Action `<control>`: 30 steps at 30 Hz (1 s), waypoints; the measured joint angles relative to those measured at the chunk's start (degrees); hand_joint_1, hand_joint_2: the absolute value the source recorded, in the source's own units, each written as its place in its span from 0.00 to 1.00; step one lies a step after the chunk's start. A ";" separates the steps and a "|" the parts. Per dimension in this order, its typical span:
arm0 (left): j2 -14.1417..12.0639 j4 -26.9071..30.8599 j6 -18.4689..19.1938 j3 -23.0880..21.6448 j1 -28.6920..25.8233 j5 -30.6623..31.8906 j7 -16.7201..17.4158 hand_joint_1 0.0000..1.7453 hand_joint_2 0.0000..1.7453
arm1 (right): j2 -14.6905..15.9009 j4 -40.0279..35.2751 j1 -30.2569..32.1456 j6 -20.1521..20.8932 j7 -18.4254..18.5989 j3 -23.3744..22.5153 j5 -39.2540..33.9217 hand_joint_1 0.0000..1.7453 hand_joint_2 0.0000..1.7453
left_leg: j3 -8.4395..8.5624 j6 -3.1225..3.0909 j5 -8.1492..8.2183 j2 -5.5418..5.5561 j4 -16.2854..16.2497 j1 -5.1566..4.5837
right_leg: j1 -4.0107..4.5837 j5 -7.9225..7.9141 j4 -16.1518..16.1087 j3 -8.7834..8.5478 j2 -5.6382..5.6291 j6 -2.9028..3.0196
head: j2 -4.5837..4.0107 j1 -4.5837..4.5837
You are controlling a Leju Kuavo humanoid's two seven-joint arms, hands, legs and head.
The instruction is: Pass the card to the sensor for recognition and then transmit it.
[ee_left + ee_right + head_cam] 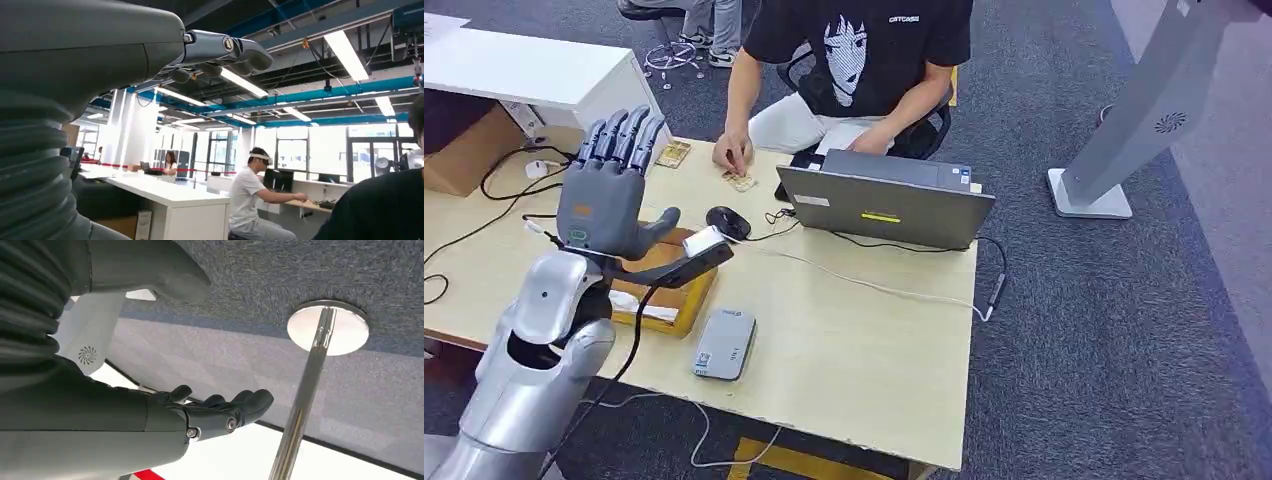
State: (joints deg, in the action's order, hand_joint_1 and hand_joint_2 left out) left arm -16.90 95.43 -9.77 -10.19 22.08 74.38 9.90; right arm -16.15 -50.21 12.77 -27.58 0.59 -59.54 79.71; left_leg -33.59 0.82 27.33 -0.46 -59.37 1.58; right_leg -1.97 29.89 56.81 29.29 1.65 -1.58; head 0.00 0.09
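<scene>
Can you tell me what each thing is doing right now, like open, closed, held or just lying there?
Left robot hand: raised over the table, fingers straight, holding nothing.
Right robot hand: empty, fingers loosely bent, hanging over the carpet.
Laptop: lid open, facing the person.
Grey sensor box: lying flat on the table, nothing on it.
Mouse: resting on the table, untouched.
Card: on the table under the person's hand.

One laptop (pixel 886 203), one mouse (pixel 727 221), one grey sensor box (pixel 724 344), one wooden tray (pixel 686 303).
</scene>
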 joint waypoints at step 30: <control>-3.01 3.96 7.78 -0.13 -3.66 3.35 0.79 0.00 1.00 | 0.00 0.39 -0.26 0.00 1.75 -0.50 -2.95 0.00 1.00 | -0.01 0.00 0.00 -0.04 0.01 0.00 | 0.00 0.00 0.00 0.02 -0.04 0.00 | 0.00 0.00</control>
State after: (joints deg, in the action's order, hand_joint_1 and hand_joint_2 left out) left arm -19.91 99.39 -1.99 -10.32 18.42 77.73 10.69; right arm -16.15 -49.81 12.51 -27.58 2.34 -60.04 76.76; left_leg -33.60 0.82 27.34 -0.50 -59.36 1.58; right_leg -1.97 29.90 56.81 29.31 1.61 -1.58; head 0.00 0.09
